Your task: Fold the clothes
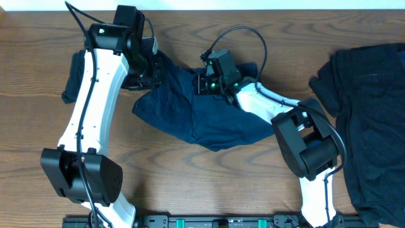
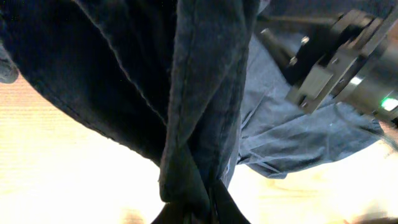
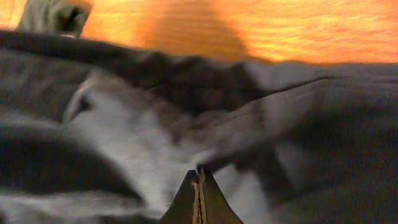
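The navy garment (image 1: pixel 202 117) of the clothes lies bunched in the middle of the table, with its upper edge drawn up between both arms. My left gripper (image 1: pixel 150 71) is shut on its left end. In the left wrist view the cloth (image 2: pixel 205 93) hangs in a twisted bundle out of the shut gripper (image 2: pixel 210 202). My right gripper (image 1: pixel 205 82) sits at the garment's top middle. In the right wrist view its fingers (image 3: pixel 198 180) are pressed together, with no cloth between them.
A heap of black clothes (image 1: pixel 370 107) covers the right side of the table. Another dark cloth (image 1: pixel 71 79) lies at the left, partly under my left arm. The right gripper's body (image 2: pixel 339 62) is close by in the left wrist view. Bare wood lies in front.
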Motion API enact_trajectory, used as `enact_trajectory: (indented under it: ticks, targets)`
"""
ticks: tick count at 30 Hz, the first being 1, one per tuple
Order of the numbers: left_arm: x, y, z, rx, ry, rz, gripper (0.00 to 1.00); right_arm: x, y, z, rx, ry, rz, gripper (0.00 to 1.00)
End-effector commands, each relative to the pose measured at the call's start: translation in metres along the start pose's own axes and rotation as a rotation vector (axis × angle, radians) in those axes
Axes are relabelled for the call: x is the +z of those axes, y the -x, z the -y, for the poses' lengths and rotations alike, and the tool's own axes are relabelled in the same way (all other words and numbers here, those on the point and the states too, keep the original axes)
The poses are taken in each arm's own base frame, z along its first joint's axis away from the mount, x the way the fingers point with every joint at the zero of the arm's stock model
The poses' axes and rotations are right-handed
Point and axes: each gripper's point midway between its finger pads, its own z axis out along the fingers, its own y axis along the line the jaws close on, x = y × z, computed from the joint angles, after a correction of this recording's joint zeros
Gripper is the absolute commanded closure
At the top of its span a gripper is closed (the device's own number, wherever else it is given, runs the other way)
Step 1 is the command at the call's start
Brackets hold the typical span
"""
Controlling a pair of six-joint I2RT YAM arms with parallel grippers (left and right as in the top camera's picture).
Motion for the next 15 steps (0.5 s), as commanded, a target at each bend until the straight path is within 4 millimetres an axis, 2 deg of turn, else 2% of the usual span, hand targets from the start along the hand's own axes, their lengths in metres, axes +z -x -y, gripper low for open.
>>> enact_trajectory:
  ticks: [1, 8, 15]
  targets:
    - [-0.013, 0.003, 0.002, -0.004, -0.004, 0.035, 0.94, -0.005, 0.013, -0.007, -0.023, -0.008, 0.041, 0.99]
    - [-0.013, 0.002, 0.002, -0.004, -0.004, 0.031, 0.94, 0.021, 0.006, -0.011, -0.058, 0.022, 0.074, 0.99]
    - [-0.013, 0.002, 0.002, -0.005, -0.003, 0.031, 0.94, 0.055, -0.009, 0.004, -0.075, 0.029, 0.095, 0.99]
